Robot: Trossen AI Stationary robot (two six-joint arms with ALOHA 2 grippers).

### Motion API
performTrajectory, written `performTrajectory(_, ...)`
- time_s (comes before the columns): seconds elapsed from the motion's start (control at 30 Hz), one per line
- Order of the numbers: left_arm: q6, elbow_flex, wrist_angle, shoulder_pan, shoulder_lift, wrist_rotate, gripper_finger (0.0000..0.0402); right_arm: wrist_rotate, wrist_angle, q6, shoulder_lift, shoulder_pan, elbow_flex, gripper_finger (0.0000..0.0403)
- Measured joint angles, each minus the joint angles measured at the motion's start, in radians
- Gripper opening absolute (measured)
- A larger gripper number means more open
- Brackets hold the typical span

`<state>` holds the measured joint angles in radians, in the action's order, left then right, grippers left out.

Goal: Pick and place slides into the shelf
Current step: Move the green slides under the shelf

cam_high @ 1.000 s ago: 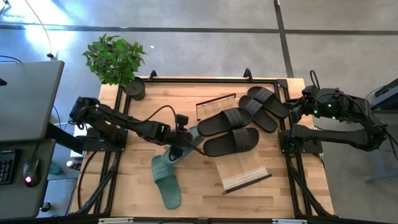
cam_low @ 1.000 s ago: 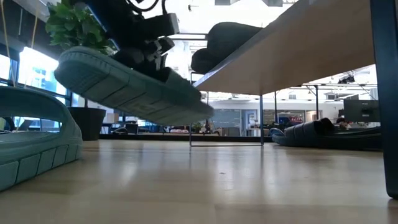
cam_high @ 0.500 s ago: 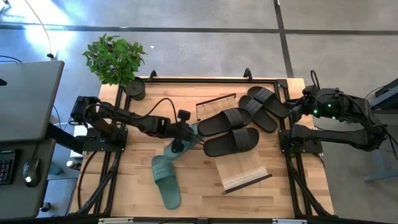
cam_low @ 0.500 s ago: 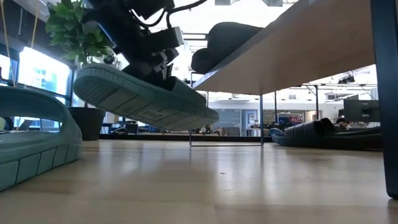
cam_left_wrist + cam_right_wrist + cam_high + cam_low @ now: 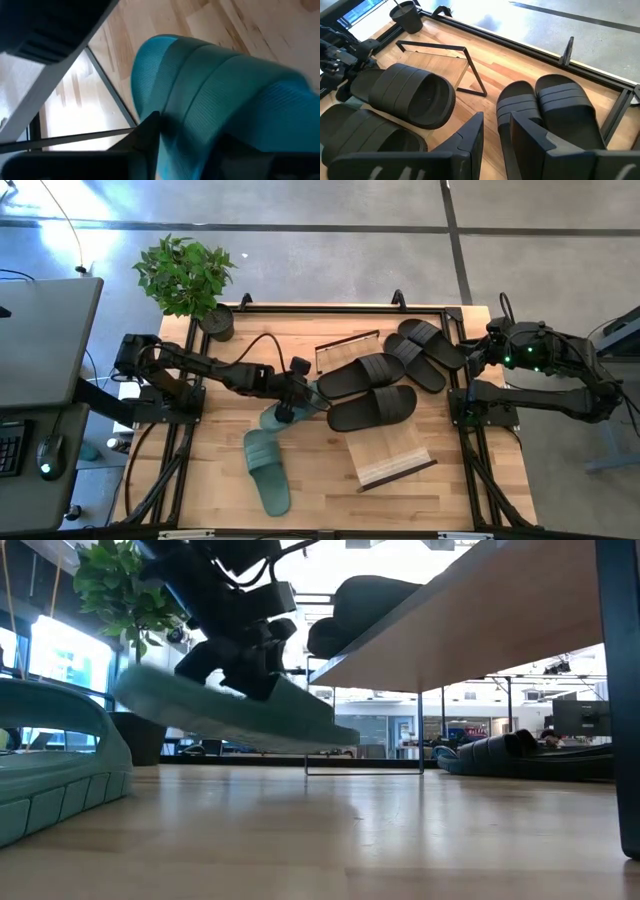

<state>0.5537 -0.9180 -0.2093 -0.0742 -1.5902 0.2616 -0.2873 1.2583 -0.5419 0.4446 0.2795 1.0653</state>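
Low view: left gripper [image 5: 243, 658] grips the sage-green slide [image 5: 235, 718] (jaw gap unclear) above the table [image 5: 330, 830].

Light wooden table [image 5: 210, 480] edged by a black metal frame, potted plant [image 5: 187, 278] at its far left corner, sloping wood-topped shelf [image 5: 385, 442] near the middle, one sage-green slide [image 5: 266, 470] flat on the boards, black slides [image 5: 430, 350] lying beside the shelf
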Motion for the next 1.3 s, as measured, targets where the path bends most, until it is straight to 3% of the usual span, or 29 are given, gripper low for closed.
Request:
performTrajectory(0.43, 0.002, -0.006, -0.043, -0.004, 0.000, 0.054, 0.0187, -0.035, 0.000, 0.000, 0.000, 0.000, -0.001, 0.0087)
performTrajectory(0.8, -0.292, -0.267, -0.521, -0.004, 0.000, 0.031, 0.0191, -0.035, 0.000, 0.000, 0.000, 0.000, -0.001, 0.0087)
performTrajectory(1.07, -0.579, -0.472, -0.901, 0.007, 0.000, -0.214, 0.0157, -0.033, 0.001, 0.003, 0.000, 0.000, -0.001, 0.0087)
performTrajectory(1.3, -0.747, -0.482, -0.955, 0.102, 0.000, -0.464, 0.0110, -0.031, 0.002, 0.049, 0.000, 0.000, -0.001, 0.0087)
